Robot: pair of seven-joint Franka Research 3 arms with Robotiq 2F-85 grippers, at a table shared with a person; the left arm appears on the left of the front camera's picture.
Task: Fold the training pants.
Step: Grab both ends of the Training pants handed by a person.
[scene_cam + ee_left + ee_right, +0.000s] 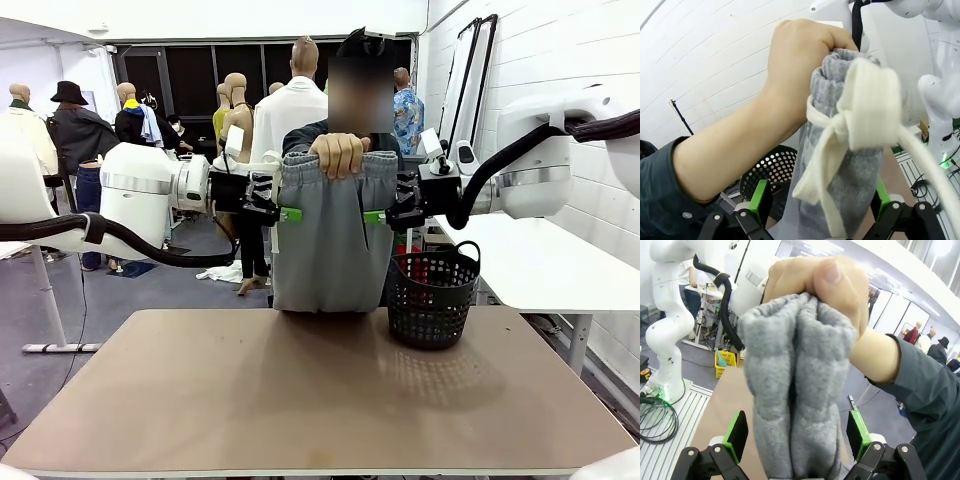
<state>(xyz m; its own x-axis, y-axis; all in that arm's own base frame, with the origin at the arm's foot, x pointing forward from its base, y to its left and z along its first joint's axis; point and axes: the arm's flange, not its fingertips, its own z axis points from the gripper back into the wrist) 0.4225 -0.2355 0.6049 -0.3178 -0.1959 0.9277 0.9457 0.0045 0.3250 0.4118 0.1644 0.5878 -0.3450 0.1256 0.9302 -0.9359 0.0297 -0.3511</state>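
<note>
A person's hand at the far side of the table holds up the light grey training pants by the bunched waistband; the legs hang down to the table's far edge. My left gripper is at the pants' left edge and my right gripper at the right edge, both just below the waistband. In the left wrist view the pants and their white drawstring hang between the open left gripper. In the right wrist view the pants hang between the open right gripper.
A black mesh basket stands at the far right of the brown table, just right of the hanging pants. A white table stands beyond on the right. The person's sleeve reaches in behind the pants.
</note>
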